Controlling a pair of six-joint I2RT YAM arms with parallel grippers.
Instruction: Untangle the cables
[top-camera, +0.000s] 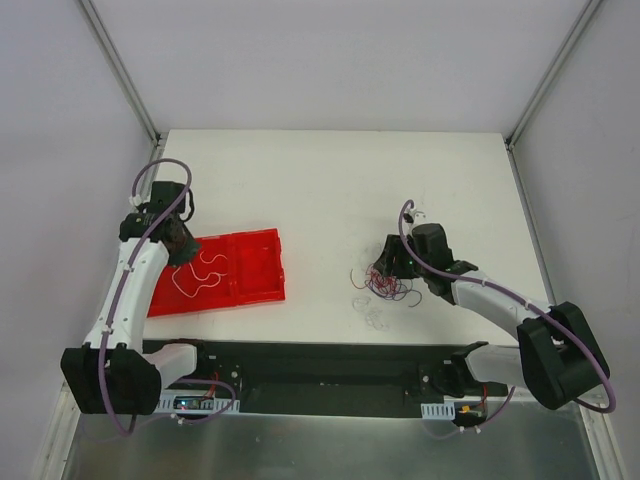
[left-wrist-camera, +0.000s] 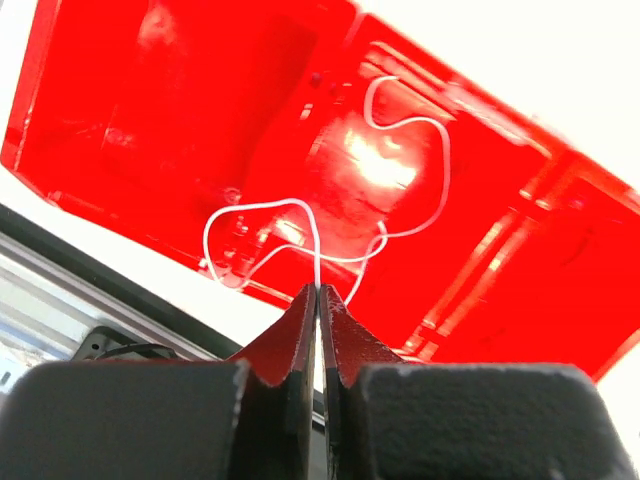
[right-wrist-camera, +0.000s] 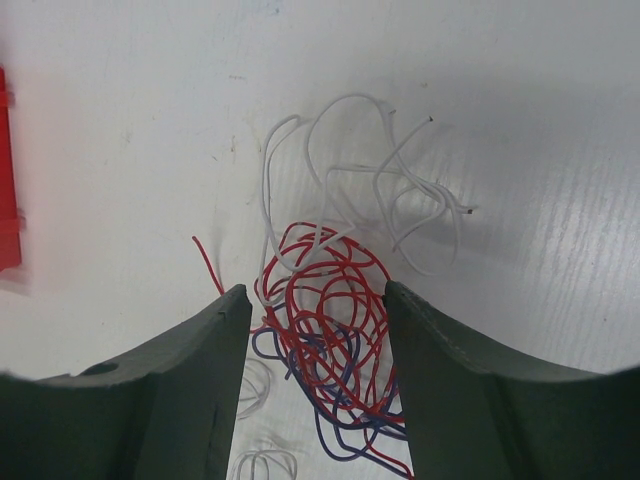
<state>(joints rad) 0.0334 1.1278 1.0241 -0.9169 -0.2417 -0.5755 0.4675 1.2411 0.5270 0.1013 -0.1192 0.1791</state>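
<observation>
From above, the table (top-camera: 330, 190) has its back half and middle bare, with walls close on three sides. A red tray (top-camera: 240, 268) lies at the front left, slightly slanted, its near corner close to the front edge. The left gripper (top-camera: 180, 245) sits over the tray's left end. A white wire (top-camera: 200, 275) snakes across the tray floor beside it, running roughly along the tray's length. At the right, the right gripper (top-camera: 385, 268) is down at the tangle (top-camera: 388, 288), which lies well apart from the tray and near the front edge.

On the left wrist view, the left gripper (left-wrist-camera: 317, 300) is pinched tight. The white wire (left-wrist-camera: 280, 204) runs into the seam at its tips, then loops away in loose S-curves over the tray (left-wrist-camera: 150, 120).

On the right wrist view, the right gripper (right-wrist-camera: 315, 292) stands wide apart, one finger on each side of the tangle (right-wrist-camera: 325, 320). The red and blue clump lies between the fingers with no clear long axis. White strands (right-wrist-camera: 350, 170) fan out beyond the tips, and one red end pokes out to the left. Bare table (right-wrist-camera: 120, 120) lies all round, with the tray (right-wrist-camera: 5, 170) just at the left border.
</observation>
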